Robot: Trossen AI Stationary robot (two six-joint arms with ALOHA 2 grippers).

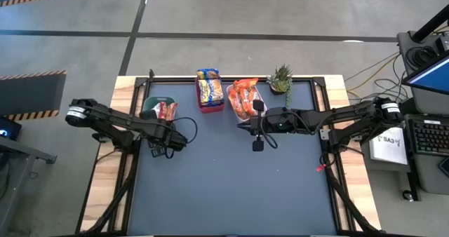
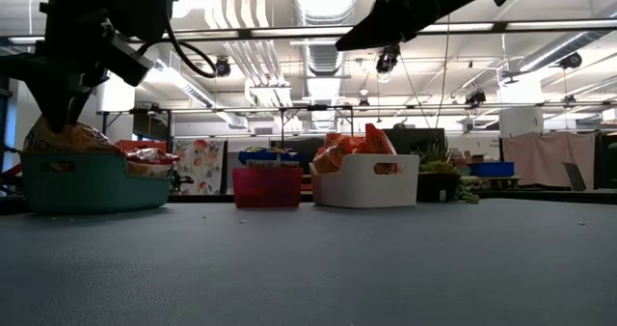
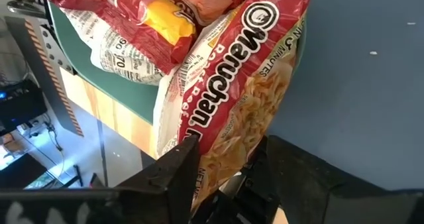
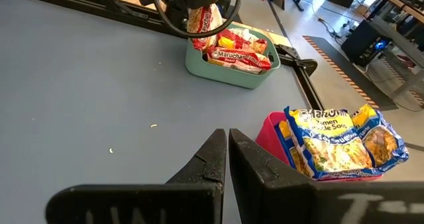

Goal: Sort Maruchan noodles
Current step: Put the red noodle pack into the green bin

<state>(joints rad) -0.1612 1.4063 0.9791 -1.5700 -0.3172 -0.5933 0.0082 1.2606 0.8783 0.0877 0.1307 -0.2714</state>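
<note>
Dark matting covers the table (image 1: 231,188) seen from above: green bin (image 1: 156,106), red bin (image 1: 210,105) and white bin (image 1: 245,105) line the far edge, each holding Maruchan noodles. Left gripper (image 1: 168,119) hangs at the green bin; right gripper (image 1: 243,125) waits mid-table, clenched. Left wrist view alone shows a red-orange packet (image 3: 232,111) between parted fingers (image 3: 169,177); whether they grasp it, I cannot tell. Right wrist view reveals yellow-and-blue packets (image 4: 341,144).

Grey concrete floor (image 1: 231,12) around my bench (image 1: 231,195), w/ hazard-striped tape (image 1: 31,74) off to one side. Desk w/ keyboard (image 1: 429,135) and laptop (image 1: 431,76) on the other. Ceiling's all exposed ducts (image 2: 323,17) + strip lights (image 2: 188,85), open workshop behind, curtain (image 2: 545,160) at the back.
</note>
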